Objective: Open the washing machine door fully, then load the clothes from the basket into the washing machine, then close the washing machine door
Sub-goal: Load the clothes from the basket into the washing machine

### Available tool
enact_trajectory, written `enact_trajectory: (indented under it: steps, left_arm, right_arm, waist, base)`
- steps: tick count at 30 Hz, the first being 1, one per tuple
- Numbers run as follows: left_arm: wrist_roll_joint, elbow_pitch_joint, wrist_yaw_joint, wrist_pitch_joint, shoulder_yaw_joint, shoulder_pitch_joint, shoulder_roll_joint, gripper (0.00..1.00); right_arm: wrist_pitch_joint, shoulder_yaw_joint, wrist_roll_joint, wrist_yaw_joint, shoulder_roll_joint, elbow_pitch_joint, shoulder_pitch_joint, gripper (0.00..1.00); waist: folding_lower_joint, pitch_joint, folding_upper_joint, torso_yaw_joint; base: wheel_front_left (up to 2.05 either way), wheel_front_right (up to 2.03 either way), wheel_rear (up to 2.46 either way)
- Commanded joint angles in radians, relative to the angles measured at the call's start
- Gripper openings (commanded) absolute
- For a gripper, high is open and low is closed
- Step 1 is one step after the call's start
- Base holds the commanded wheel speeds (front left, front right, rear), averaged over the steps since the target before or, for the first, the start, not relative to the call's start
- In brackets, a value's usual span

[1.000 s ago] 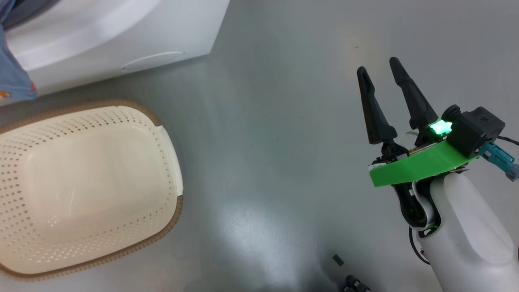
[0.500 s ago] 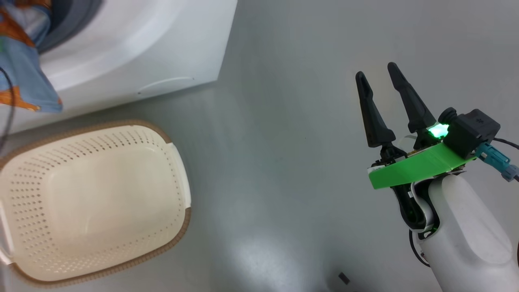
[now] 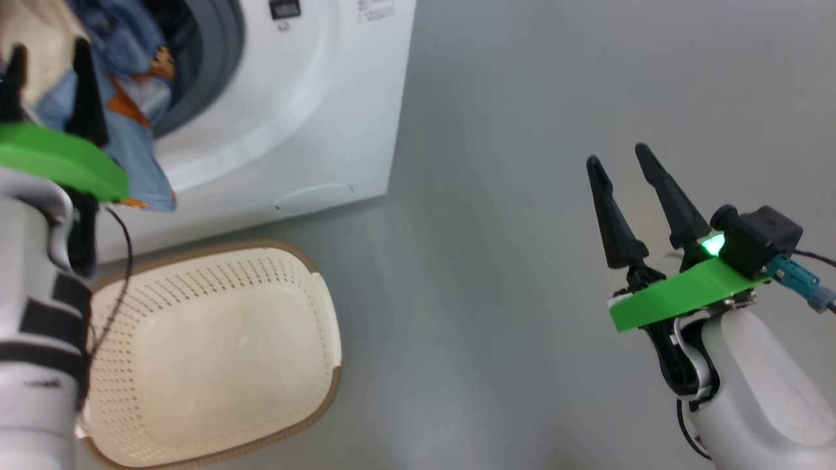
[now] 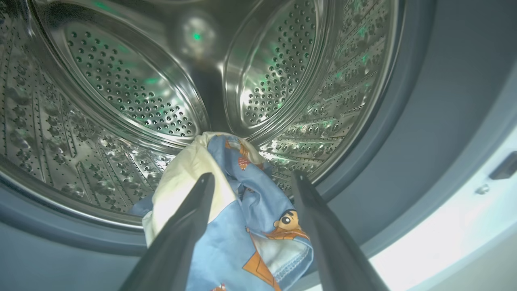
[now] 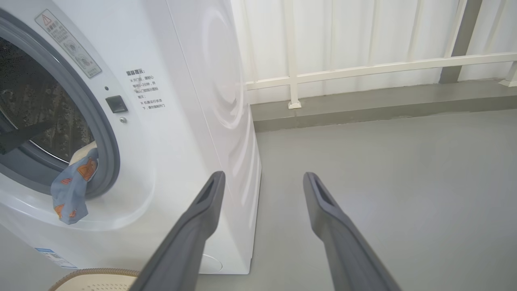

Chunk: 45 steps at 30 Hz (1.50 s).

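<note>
Two hands are in view. The left hand [image 4: 252, 176] is open, its two dark fingers spread at the mouth of the one washing machine [image 3: 313, 98]. One bundle of clothes [image 4: 258, 202] lies just ahead of and between those fingers, made of one blue piece with orange prints and one cream piece. It rests on the lower lip of the steel drum [image 4: 121, 81], and a blue corner hangs out over the grey seal [image 5: 109, 133] onto the white front. The fingers hide part of the bundle, and its lower end is cut off at the edge of the left wrist view, so I cannot tell whether a finger touches the cloth. Below and behind the left hand, one cream basket [image 3: 307, 307] stands on the grey floor [image 3: 490, 294] close to the machine's front. The pale left forearm covers the basket's left end, and the right wrist view catches just a strip of its brown rim. The right hand [image 3: 616, 154] is also open and holds nothing. It hangs over bare floor, well apart from the basket, with the machine's corner ahead and to its left. The printed notes on the machine are too small to read. A white railing [image 5: 363, 68] runs far beyond it.
</note>
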Motion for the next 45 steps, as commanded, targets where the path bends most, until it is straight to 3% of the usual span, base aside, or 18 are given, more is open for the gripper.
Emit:
enact_trajectory:
  steps: [1,23,34,45]
  left_arm:
    - [0.001,-0.032,0.001,-0.006,0.019,0.02,0.04,1.0]
    - [0.066,-0.427,0.014,-0.006,0.118,0.539,-0.069,1.0]
    - [0.087,-0.575,0.025,-0.006,0.139,0.705,-0.099,1.0]
    - [0.093,-0.613,0.034,-0.006,0.149,0.757,-0.12,1.0]
  right_arm:
    - [-0.008,0.014,0.01,0.004,-0.012,-0.016,0.028,1.0]
    - [-0.008,0.008,0.035,0.004,-0.049,0.02,0.125,1.0]
    - [-0.008,0.018,0.042,0.004,-0.062,0.027,0.145,1.0]
    - [-0.008,0.028,0.045,0.004,-0.069,0.028,0.149,1.0]
  waist:
    - [0.0002,-0.066,0.0,0.04]
    - [0.0002,-0.269,0.0,0.122]
    - [0.0002,-0.309,0.0,0.14]
    - [0.0002,-0.318,0.0,0.144]
  base:
    - [0.0,0.0,0.0]
    - [0.0,0.0,0.0]
    - [0.0,0.0,0.0]
    - [0.0,0.0,0.0]
